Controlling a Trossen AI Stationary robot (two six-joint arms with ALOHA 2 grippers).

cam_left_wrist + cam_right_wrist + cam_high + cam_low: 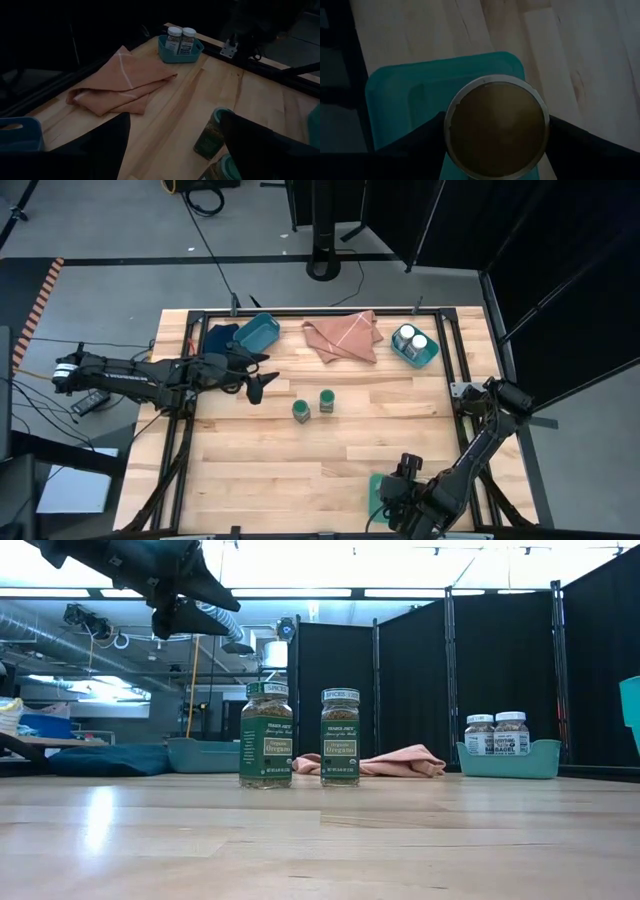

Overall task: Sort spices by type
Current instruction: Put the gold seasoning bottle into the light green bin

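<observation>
Two green-lidded spice jars stand upright on their bases at the table's middle, also in the low view. Two white-lidded jars stand in a teal bin at the far right. My left gripper hovers open above the table, left of the green-lidded jars, with nothing between its fingers. My right gripper at the near right edge is shut on a brown-topped jar above another teal bin. My right gripper pinches the brown-topped jar by its round sides, one finger on each side. The fingers come steeply from above, pointing down. The jar's round brown end faces the wrist camera, over the teal bin; whether it touches the bin's floor I cannot tell.
A folded pink cloth lies at the far middle. A teal bin and a dark blue cloth sit at the far left. A black frame runs round the tabletop. Bare wood lies between the green-lidded jars and the near edge.
</observation>
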